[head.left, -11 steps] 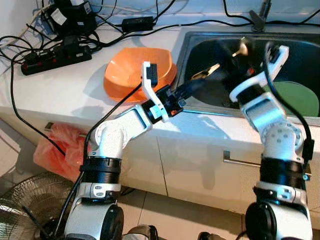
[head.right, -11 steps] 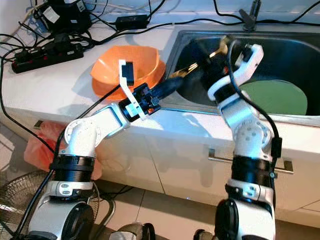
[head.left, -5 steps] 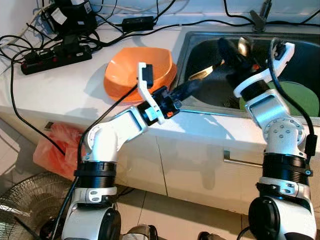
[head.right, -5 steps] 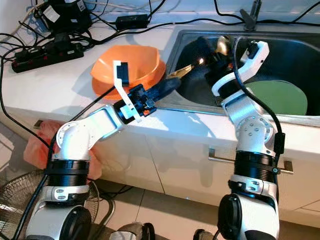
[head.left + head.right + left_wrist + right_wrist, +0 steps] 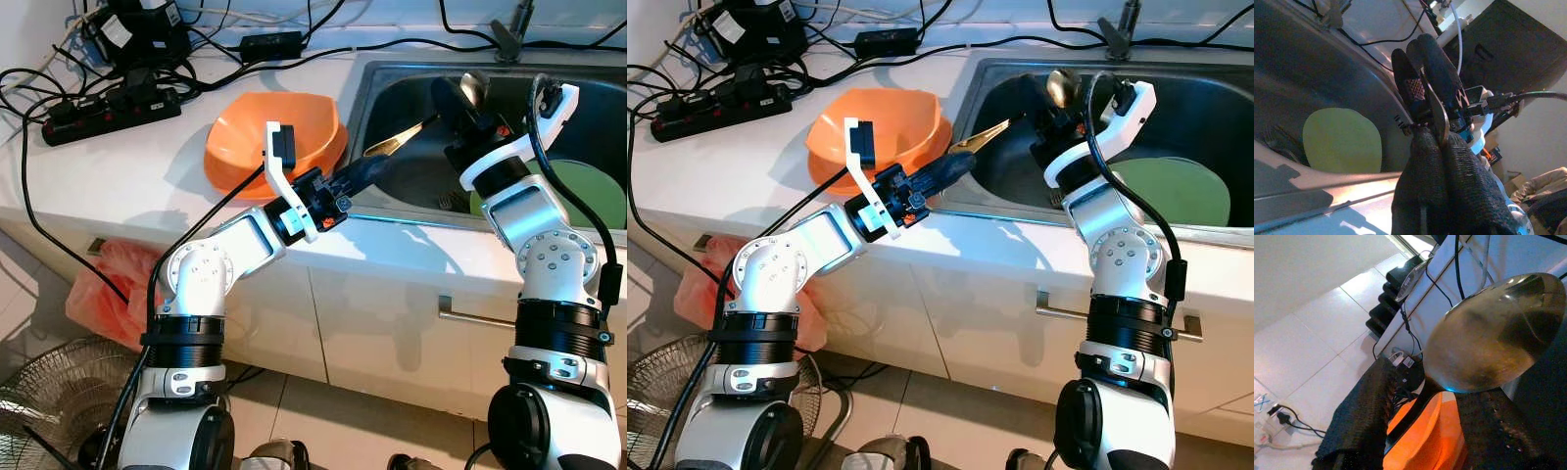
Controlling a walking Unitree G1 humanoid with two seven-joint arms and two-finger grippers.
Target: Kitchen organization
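No words, brand names, numbers or signs can be read on anything here. The black power strip (image 5: 110, 110) and the black plug boxes (image 5: 147, 31) on the white counter may have small labels, but they are too tiny and blurry to read.
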